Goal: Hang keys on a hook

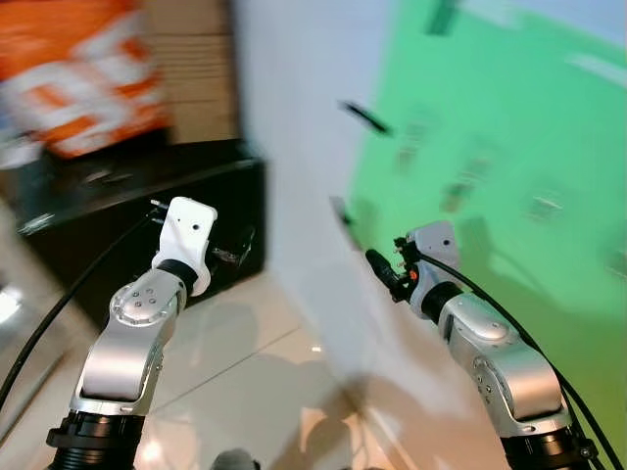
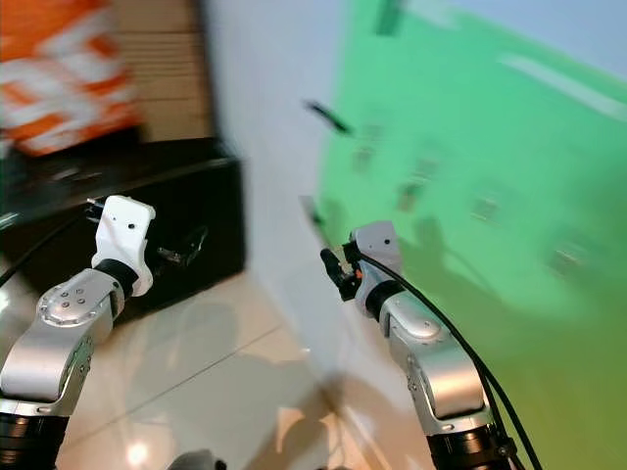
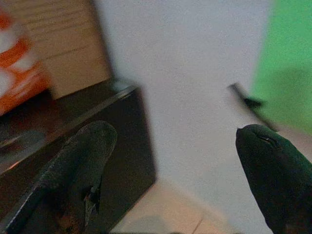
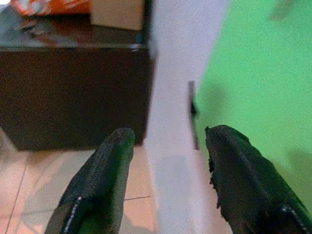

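1. A dark cabinet (image 1: 147, 230) stands at my ten o'clock, against the white wall (image 1: 294, 147).
2. A green panel (image 1: 509, 196) at one o'clock carries blurred hooks (image 1: 364, 117).
3. My left gripper (image 3: 175, 161) is spread wide, holding nothing.
4. My right gripper (image 4: 168, 161) is spread too, also bare.
5. I can't make out any keys.

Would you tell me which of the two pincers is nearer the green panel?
The right pincer, raised beside the green panel; the left pincer faces the dark cabinet.
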Robot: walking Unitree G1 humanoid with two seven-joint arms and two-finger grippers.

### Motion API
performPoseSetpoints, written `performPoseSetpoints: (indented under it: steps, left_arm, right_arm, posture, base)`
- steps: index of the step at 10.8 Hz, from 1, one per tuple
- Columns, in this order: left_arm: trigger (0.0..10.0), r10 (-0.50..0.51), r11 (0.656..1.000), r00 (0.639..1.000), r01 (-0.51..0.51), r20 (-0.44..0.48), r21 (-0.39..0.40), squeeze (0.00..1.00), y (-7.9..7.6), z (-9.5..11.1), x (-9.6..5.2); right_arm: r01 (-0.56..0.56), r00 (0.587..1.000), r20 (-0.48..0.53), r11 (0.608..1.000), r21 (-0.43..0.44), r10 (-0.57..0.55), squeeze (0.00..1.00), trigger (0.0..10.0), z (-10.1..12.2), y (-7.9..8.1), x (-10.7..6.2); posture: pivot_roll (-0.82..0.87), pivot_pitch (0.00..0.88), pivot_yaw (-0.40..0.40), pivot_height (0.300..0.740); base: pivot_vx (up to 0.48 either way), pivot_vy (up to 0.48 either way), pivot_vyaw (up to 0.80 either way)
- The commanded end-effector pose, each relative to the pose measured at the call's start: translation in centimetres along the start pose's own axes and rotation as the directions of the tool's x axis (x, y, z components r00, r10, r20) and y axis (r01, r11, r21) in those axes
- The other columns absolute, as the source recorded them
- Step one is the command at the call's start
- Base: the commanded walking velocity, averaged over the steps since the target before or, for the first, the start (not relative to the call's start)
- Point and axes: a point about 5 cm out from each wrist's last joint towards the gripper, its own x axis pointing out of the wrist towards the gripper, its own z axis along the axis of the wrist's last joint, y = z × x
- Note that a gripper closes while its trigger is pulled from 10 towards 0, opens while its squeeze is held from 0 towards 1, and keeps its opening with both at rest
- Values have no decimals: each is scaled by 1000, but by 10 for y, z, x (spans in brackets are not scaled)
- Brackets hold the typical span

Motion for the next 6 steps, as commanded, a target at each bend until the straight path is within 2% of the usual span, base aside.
performPoseSetpoints:
  steps: [1, 3, 4, 5, 6]
  left_arm:
    - [10000, 28, 1000, 1000, -28, 3, -4, 0, -2, 3, 0]
    - [10000, 99, 995, 988, -100, 118, 6, 0, 1, 6, -3]
    - [10000, 95, 995, 993, -96, 68, 12, 0, 1, 0, -2]
    - [10000, 95, 995, 994, -96, 58, 14, 0, 1, -2, -2]
    - [10000, 90, 996, 994, -90, 59, -4, 0, -1, -3, -2]
  right_arm:
    - [9, 1000, -9, 999, -36, -10, 1000, 10000, -2, -5, -2]
    - [34, 999, -30, 999, -19, -34, 1000, 10000, -9, -10, -3]
    - [75, 997, -33, 997, 6, -75, 1000, 10000, -10, -14, -3]
    - [97, 995, -32, 994, 44, -95, 1000, 10000, -10, -16, -3]
    - [165, 986, -39, 981, 101, -162, 1000, 10000, -12, -23, -3]
  posture:
    - [90, 0, -88, 740]
    - [90, 0, -91, 740]
    - [89, 0, -88, 740]
    - [89, 0, -86, 740]
    - [87, 0, -77, 740]
  base:
    - [0, 0, 800]
    - [0, 0, 800]
    - [0, 0, 800]
    - [0, 0, 800]
    - [0, 0, 800]
